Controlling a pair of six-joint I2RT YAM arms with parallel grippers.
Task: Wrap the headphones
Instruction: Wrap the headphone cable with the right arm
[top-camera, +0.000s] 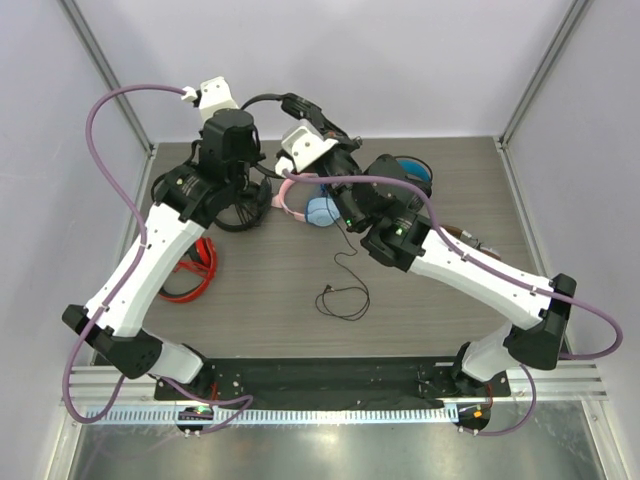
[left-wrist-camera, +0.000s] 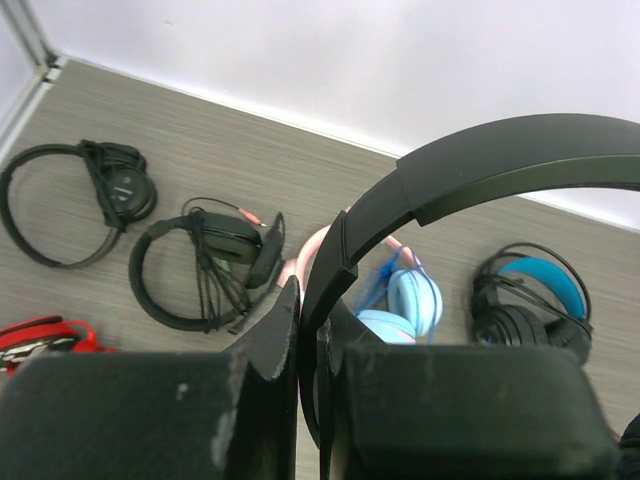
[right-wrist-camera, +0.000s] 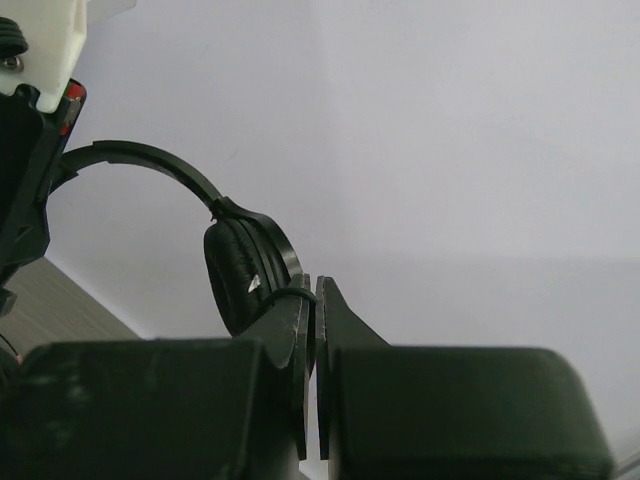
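The slim black headphones (top-camera: 300, 104) hang in the air between both grippers at the back of the table. My left gripper (top-camera: 250, 105) is shut on the thin headband (left-wrist-camera: 480, 160), which passes between its jaws (left-wrist-camera: 318, 310). My right gripper (top-camera: 330, 140) is shut on the thin black cable right beside one round earcup (right-wrist-camera: 245, 275), with the cable pinched at the jaw tips (right-wrist-camera: 315, 295). The cable that lies in a small coil on the table belongs to the pink-and-blue pair.
A pink-and-blue pair (top-camera: 310, 207) (left-wrist-camera: 405, 300) lies under the grippers. A bulky black pair with blue lining (top-camera: 410, 170) (left-wrist-camera: 530, 300) lies at the back right. Two wrapped black pairs (left-wrist-camera: 210, 265) (left-wrist-camera: 80, 195) and a red pair (top-camera: 195, 270) lie on the left.
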